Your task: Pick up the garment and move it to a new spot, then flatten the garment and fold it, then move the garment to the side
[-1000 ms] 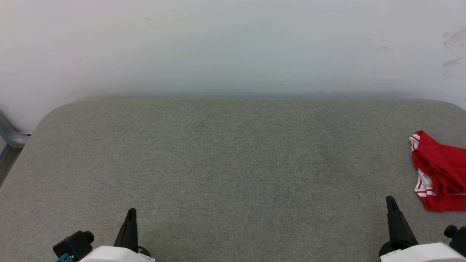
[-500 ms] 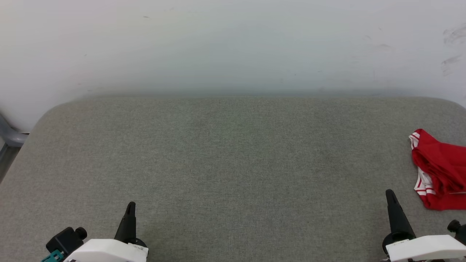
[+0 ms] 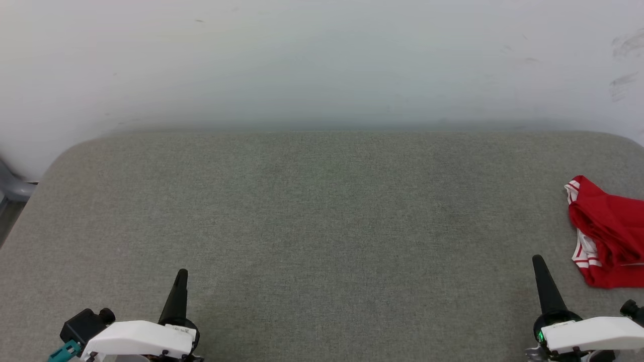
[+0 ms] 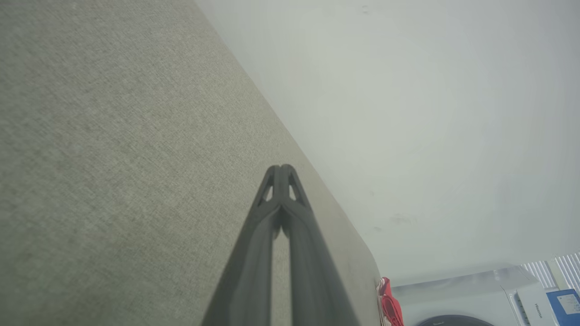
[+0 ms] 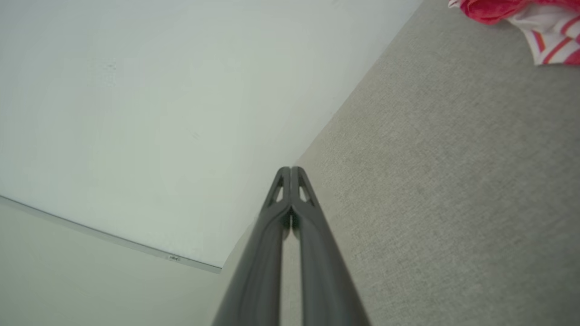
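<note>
The garment [image 3: 606,236] lies crumpled in a red heap with red-and-white striped trim at the right edge of the grey table, partly cut off by the head view's border. The right wrist view catches it [image 5: 534,22] in its top right corner, and the left wrist view has a red sliver of it [image 4: 389,305] at the table's far end. My right gripper [image 3: 538,260] is shut and empty, at the lower right, left of and nearer than the garment. At the lower left my left gripper [image 3: 181,274] is shut with nothing in it.
The grey fabric-covered table [image 3: 322,226] spans the head view, with a white wall [image 3: 322,60] right behind it. A grey metal frame [image 3: 10,186] shows past the table's left edge. In the left wrist view a white appliance [image 4: 489,299] stands beyond the table's end.
Both grippers have slid a little further up the head view over the table, still shut. The view has shifted slightly. The garment lies as before.
</note>
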